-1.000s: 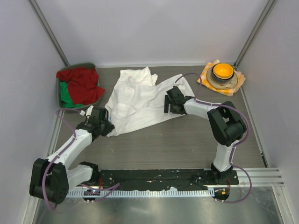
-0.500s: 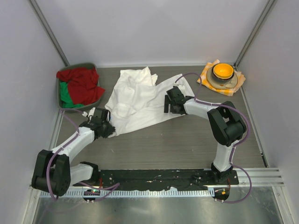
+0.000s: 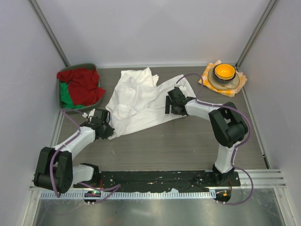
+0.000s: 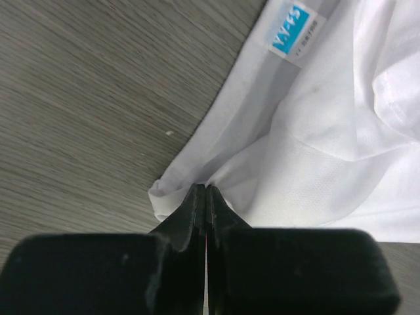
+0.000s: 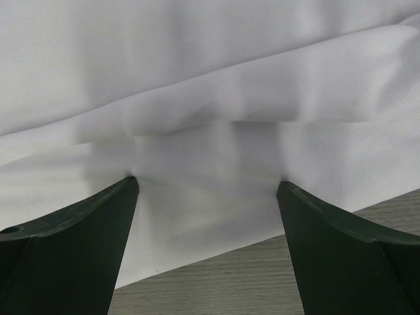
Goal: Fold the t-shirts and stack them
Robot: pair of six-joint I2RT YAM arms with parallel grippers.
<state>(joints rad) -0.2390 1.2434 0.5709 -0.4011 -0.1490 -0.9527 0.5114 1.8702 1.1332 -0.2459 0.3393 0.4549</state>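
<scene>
**Q:** State the work surface.
**A:** A grey wood-grain table point(image 3: 188, 146) enclosed by pale walls. Reference item: the green bin point(image 3: 60, 96) at the back left, holding a red cloth point(image 3: 82, 84) and a green cloth point(image 3: 68, 100).

**Q:** Location of the t-shirt?
**A:** The t-shirt point(image 3: 134, 101) lies crumpled and unfolded just right of the bin, spreading away from it across the table. Whether the white heap is one garment or more cannot be told. A blue label point(image 4: 292, 29) shows on the fabric in the left wrist view.

**Q:** Left gripper?
**A:** The left gripper point(image 4: 205, 190) sits in front of the bin, toward the arm bases, at the shirt's near corner. Its fingers are clenched together on the hem — fabric puckers into the tips.

**Q:** Right gripper?
**A:** The right gripper point(image 5: 209, 184) is farther right of the bin, on the shirt's far side. Its fingers are spread wide, tips touching the cloth, nothing held.

**Q:** Other items?
**A:** An orange bowl point(image 3: 224, 71) on a checked cloth point(image 3: 241, 81) — far right of the bin, just right of the shirt.
</scene>
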